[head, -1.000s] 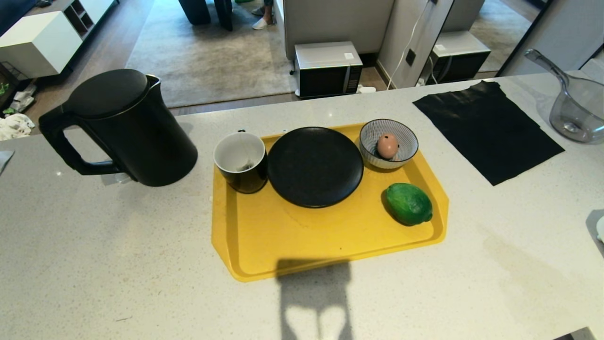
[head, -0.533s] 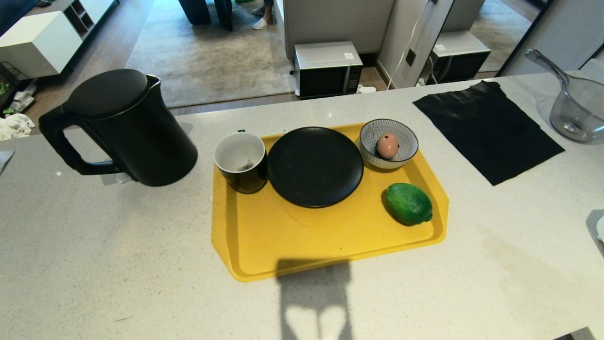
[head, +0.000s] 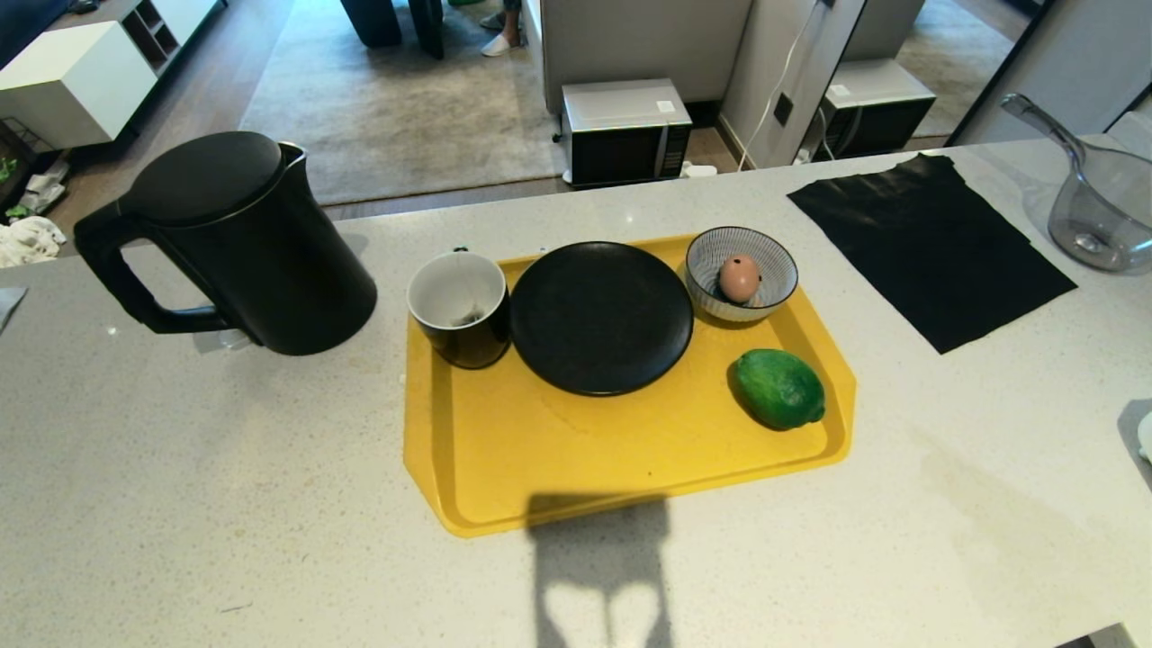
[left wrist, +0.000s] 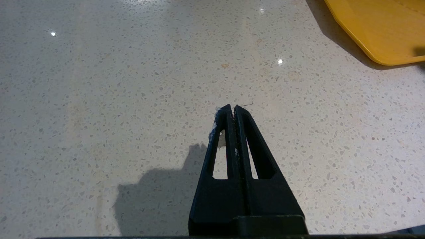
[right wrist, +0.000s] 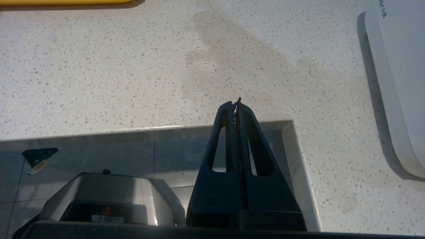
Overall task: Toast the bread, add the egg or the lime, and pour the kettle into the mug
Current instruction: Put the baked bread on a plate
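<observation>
On the tabletop point(head: 180, 468), the kettle point(head: 243, 243) stands left of the yellow tray point(head: 504, 450) bearing mug point(head: 459, 306) and lime point(head: 779, 389). Left pincer point(left wrist: 232, 109) and right pincer point(right wrist: 235, 103) are both closed, empty, apparently above the near tabletop edge.

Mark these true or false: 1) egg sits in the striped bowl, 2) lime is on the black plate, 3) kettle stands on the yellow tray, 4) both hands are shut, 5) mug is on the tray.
1. True: the egg sits in the striped bowl.
2. False: the lime lies on the yellow tray, beside the bare black plate.
3. False: the kettle stands on the counter, left of the tray.
4. True: the left hand and right hand are shut and empty.
5. True: the mug stands at the tray's far left corner.
</observation>
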